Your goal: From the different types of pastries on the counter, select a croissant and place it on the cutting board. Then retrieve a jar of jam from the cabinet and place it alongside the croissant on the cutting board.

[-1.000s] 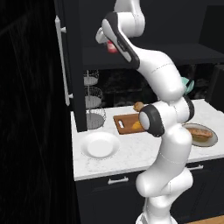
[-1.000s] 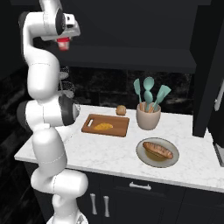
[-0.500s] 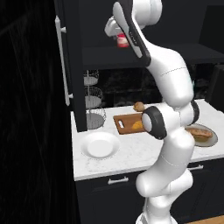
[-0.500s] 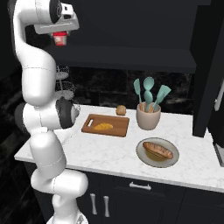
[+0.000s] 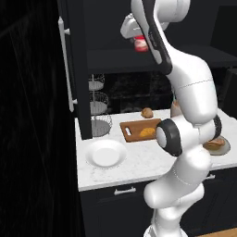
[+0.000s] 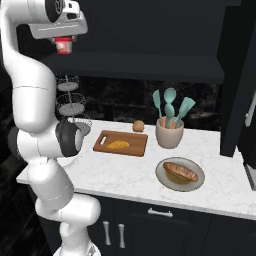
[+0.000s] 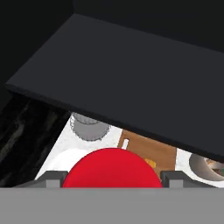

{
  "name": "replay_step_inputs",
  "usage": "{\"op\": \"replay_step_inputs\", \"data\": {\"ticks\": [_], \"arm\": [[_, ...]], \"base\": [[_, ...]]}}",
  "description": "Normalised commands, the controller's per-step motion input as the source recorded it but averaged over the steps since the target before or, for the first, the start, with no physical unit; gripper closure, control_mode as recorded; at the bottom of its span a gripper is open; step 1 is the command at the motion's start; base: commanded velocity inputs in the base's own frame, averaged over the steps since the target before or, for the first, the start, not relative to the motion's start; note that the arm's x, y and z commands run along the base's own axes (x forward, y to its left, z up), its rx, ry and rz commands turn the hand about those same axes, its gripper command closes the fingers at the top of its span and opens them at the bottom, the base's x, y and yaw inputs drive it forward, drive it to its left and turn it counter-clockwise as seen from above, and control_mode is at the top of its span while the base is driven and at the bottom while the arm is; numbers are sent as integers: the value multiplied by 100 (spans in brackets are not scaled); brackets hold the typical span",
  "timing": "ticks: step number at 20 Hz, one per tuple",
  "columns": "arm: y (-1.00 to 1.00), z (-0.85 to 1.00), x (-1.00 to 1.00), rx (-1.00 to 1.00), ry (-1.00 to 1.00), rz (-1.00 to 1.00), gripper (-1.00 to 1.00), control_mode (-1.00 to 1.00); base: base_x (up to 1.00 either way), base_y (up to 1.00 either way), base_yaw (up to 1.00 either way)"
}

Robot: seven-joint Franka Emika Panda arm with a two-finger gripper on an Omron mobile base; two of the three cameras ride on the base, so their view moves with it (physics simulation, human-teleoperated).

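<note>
My gripper (image 5: pixel 138 39) is high up in front of the dark cabinet (image 5: pixel 152 60), shut on the red jar of jam (image 5: pixel 140 45). From the right base the jar of jam (image 6: pixel 63 47) hangs under the gripper (image 6: pixel 63 40), just above the shelf's front edge. In the hand view the jar of jam (image 7: pixel 111 165) bulges between the fingertips (image 7: pixel 50 177). Far below, the croissant (image 6: pixel 118 145) lies on the cutting board (image 6: pixel 135 148). A round bun (image 6: pixel 138 125) sits behind the board on the counter (image 6: pixel 120 175).
The cabinet's door (image 5: pixel 74 69) stands open at the left with its silver handle (image 5: pixel 63 65). Around the board are a white plate (image 5: pixel 105 154), a tiered wire basket (image 5: pixel 98 106), a utensil pot (image 6: pixel 170 132) and a loaf on a grey plate (image 6: pixel 181 171).
The hand with the jar has risen a little and swung to the right in the left base view. The elbow has sunk lower. Things on the counter have stayed put.
</note>
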Motion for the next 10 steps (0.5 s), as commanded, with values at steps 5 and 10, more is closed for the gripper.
{"op": "replay_step_inputs", "data": {"ticks": [5, 10], "arm": [[-3, -17, -100, 0, -15, -2, 100, -100], [-4, -46, -100, 0, -47, -12, 100, -100]], "base": [[0, 0, 0], [0, 0, 0]]}}
